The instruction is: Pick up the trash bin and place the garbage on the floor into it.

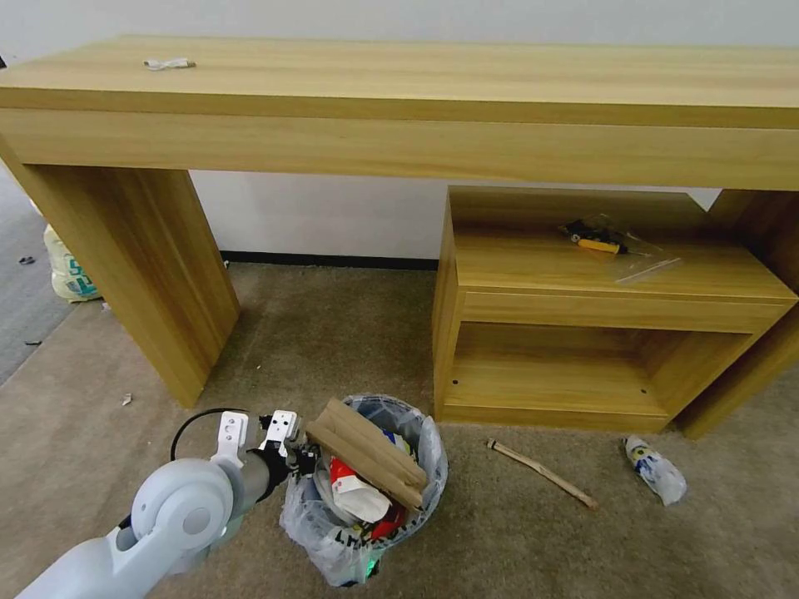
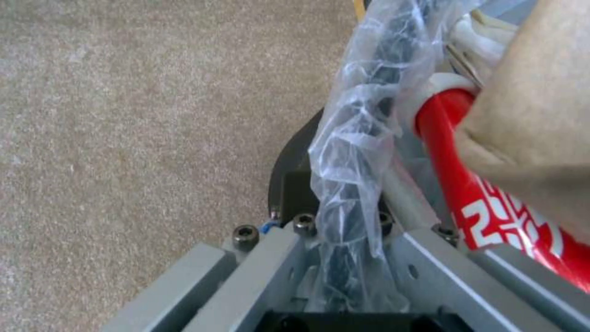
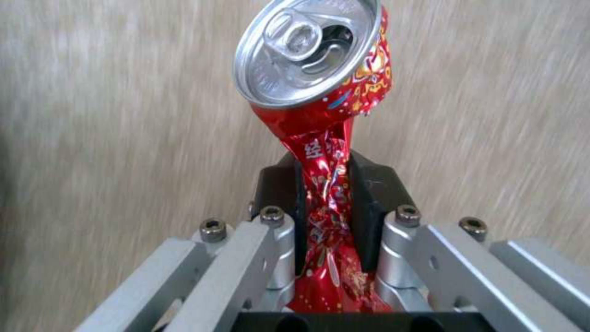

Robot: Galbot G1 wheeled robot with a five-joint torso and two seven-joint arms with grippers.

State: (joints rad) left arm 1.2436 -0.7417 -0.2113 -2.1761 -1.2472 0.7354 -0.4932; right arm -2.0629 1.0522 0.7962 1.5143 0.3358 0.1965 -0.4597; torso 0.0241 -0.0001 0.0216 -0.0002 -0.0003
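- The trash bin [image 1: 366, 491] stood on the floor [image 1: 333, 333] in front of the wooden bench [image 1: 399, 91], close to the robot; its crinkly clear liner was bunched over the rim.
- The left gripper [image 1: 293, 456] was at the bin's near-left rim; in the left wrist view its fingers [image 2: 295, 193] were closed on the rim and the bunched liner [image 2: 356, 152]; so the bin was in hand, though whether it was lifted clear of the carpet could not be told.
- Much of the garbage was already inside: a cardboard piece [image 1: 366, 453] lay across the mouth, with a white slipper [image 1: 359, 502] and red packaging [image 1: 389, 524] under it; the bin looked nearly full.
- The right gripper [image 3: 326, 203] had its fingers clamped on a crushed red can [image 3: 320, 92], squeezing its body flat while the opened top stood clear above them; blurred carpet lay behind it; the can seemed on its way to the bin, not yet dropped in.
- Still on the floor: a wooden stick [image 1: 543, 473] to the right of the bin, and a plastic bottle [image 1: 656, 470] further right, near the low shelf unit [image 1: 599, 333].
- By my judgement the task was well past halfway; the can, the stick and the bottle remained.
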